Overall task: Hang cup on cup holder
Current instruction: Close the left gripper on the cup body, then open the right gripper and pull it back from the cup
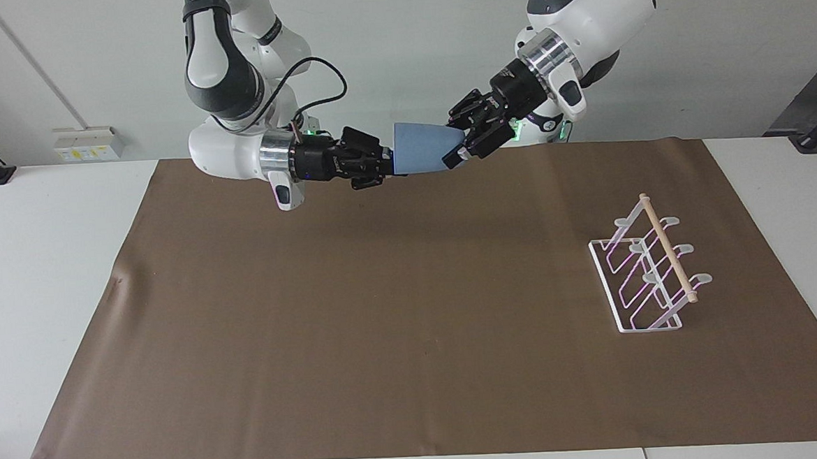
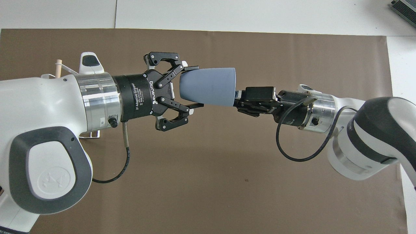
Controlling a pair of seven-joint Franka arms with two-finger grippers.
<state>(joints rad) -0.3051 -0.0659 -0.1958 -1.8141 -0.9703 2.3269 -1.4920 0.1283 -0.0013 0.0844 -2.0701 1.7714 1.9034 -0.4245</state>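
Mid-air over the worktop's [image 1: 48, 290] 12 o'clock edge, handover underway: left gripper [image 2: 191, 87] fingers clamp the matte light-blue tapered cup's [image 2: 208, 86] base. Right gripper [image 2: 239, 99] at the rim, grip unclear. White wire cup holder [image 1: 652, 273] empty; hanging remains.

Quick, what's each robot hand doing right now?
Left hand: shut on the narrow end of the blue cup.
Right hand: at the cup's wide rim; open or closed cannot be told.
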